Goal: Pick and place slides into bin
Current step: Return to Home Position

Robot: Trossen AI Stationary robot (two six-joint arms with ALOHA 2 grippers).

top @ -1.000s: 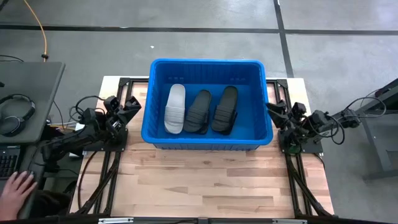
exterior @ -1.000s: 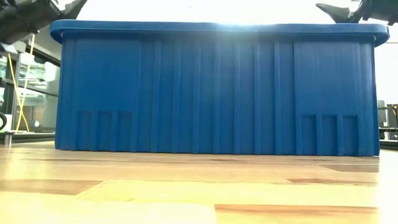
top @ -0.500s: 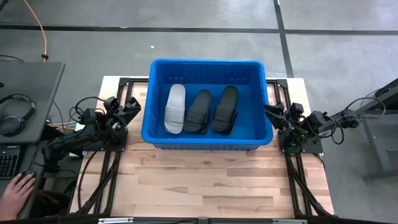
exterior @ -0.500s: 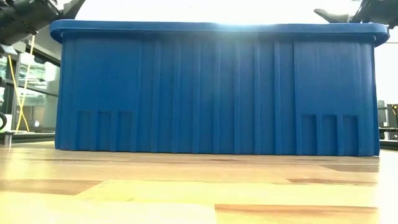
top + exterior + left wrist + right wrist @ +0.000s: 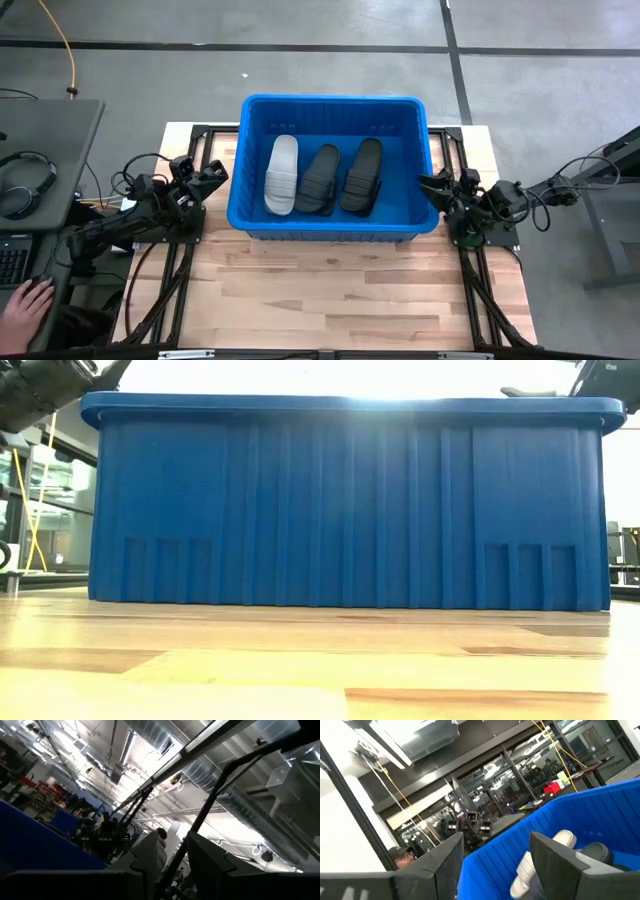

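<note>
Seen from table height, the blue bin hides its whole load behind its ribbed wall. From above, an off-white slide, a black slide and a second black slide lie side by side inside it; anything beneath them cannot be made out. The left pincer hangs just outside the bin's left wall and the right pincer at its right rim, both with fingers apart and empty, above the table.

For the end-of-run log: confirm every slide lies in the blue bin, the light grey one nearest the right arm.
One point is wrong. The high view shows the light grey slide nearest the left arm, not the right arm; the black slides lie beside it, toward the right arm. All do lie in the blue bin.
</note>
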